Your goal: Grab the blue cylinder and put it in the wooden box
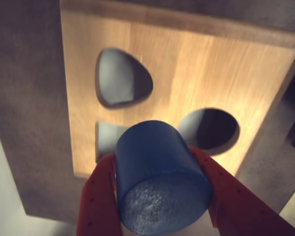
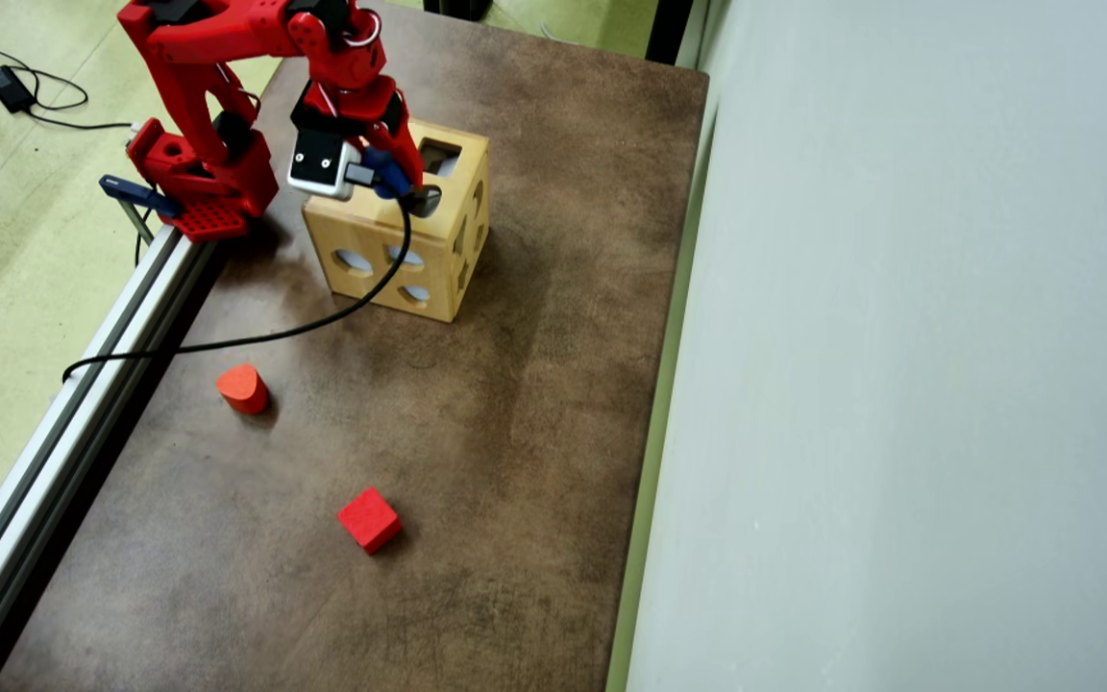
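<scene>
Fingers [image 1: 96,196] clamp the blue cylinder [image 1: 160,182] above the wooden box [image 1: 187,73] — near its round hole.

Red arm [image 2: 227,58] bent over from its base at the upper left of the overhead view, wrist turned downward. Gripper [image 1: 160,196] closed, red fingers [image 1: 96,196] pressing from both sides in the wrist view. Pointing down.

Cylinder [image 1: 160,172] in hand [image 1: 157,196], above wooden box [image 2: 376,235] top.
</scene>
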Tool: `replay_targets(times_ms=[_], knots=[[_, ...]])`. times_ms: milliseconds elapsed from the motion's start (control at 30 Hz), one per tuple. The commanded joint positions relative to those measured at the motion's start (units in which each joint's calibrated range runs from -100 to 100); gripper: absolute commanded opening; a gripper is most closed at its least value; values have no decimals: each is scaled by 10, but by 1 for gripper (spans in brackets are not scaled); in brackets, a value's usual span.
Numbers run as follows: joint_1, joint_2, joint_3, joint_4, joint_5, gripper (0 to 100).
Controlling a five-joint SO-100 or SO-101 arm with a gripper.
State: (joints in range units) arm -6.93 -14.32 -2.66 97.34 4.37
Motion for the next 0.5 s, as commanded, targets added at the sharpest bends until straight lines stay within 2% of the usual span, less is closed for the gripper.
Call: replay_targets(times_ms=[0, 133, 467], knots=[[-24, -63, 31, 6, 0, 9], [-24, -93, 100, 5, 4, 9], [-27, -98, 158, 5, 18, 9]])
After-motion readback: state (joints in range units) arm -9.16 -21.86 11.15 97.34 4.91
